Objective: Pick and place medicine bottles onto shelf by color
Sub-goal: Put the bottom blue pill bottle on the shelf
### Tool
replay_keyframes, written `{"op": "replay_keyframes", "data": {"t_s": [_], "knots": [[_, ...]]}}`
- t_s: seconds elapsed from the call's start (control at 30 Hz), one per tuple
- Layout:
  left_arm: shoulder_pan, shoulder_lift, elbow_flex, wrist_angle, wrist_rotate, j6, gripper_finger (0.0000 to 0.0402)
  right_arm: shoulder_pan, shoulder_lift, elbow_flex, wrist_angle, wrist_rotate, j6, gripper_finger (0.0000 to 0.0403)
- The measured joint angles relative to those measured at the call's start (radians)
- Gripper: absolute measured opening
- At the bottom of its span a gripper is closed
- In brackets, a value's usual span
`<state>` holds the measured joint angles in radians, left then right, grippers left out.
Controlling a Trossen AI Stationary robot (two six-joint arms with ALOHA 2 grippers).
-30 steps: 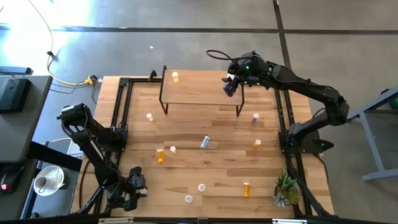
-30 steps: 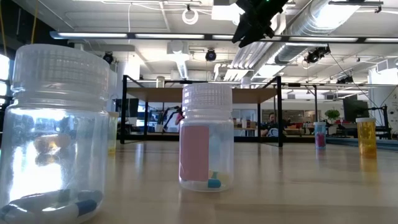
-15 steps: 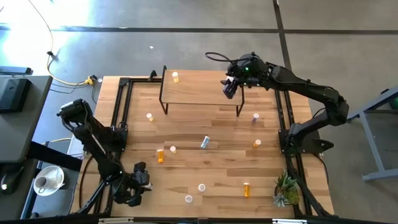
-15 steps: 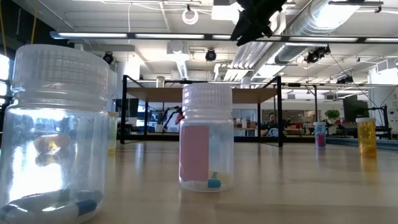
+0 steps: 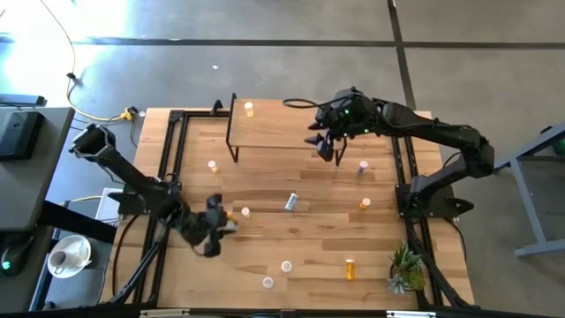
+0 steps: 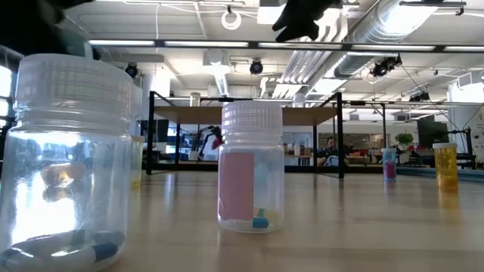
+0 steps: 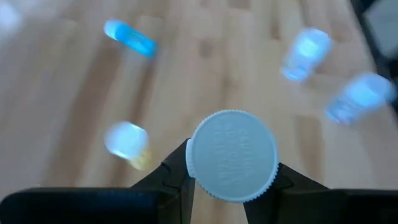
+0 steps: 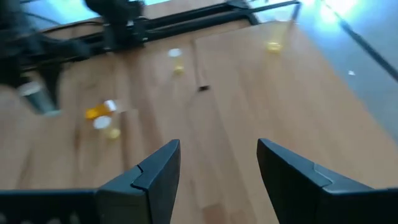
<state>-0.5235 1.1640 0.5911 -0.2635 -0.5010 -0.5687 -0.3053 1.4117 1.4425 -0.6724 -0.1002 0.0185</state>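
My left gripper [image 5: 218, 231] is over the table's near-left part, shut on a medicine bottle whose white ribbed cap [image 7: 232, 155] fills the left wrist view; the cap hides its body. An orange bottle [image 8: 99, 111] lies right beside it on the table. My right gripper [image 5: 325, 146] hangs open over the right end of the shelf [image 5: 282, 124], nothing between its fingers [image 8: 217, 148]. One yellowish bottle [image 5: 249, 109] stands on the shelf's far left corner. My left gripper pinches the bottle between its two fingers at the cap's rim [image 7: 196, 169], one finger on each side. The cap faces back toward the wrist. The fingers slant down toward the table's right side, and the bottle looks lifted clear of the table.
Bottles are scattered over the table: a pale one [image 5: 245, 212], a blue one lying down [image 5: 290, 201], two near the front [image 5: 287, 265] [image 5: 267, 283], orange ones [image 5: 351, 268] [image 5: 365, 203], a pink one [image 5: 363, 165], one far left [image 5: 212, 165]. A plant [image 5: 406, 269] sits near right.
My left gripper has risen from the table's near-left corner and swung toward the right and far side, ending beside the orange bottle with a bottle between its fingers. My right gripper has shifted a little toward the near edge and turned, still open.
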Motion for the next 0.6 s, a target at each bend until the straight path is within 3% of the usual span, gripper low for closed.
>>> {"op": "replay_keyframes", "data": {"t_s": [0.3,0.6], "knots": [[0.278,-0.021,-0.001,0.005,0.174,0.198,0.0087,0.063,0.015,0.000,0.003,-0.022,-0.044,0.0204],[0.437,-0.018,0.000,0.036,0.215,0.339,0.0087,0.135,0.119,0.000,0.070,-0.012,-0.114,0.0204]]}}
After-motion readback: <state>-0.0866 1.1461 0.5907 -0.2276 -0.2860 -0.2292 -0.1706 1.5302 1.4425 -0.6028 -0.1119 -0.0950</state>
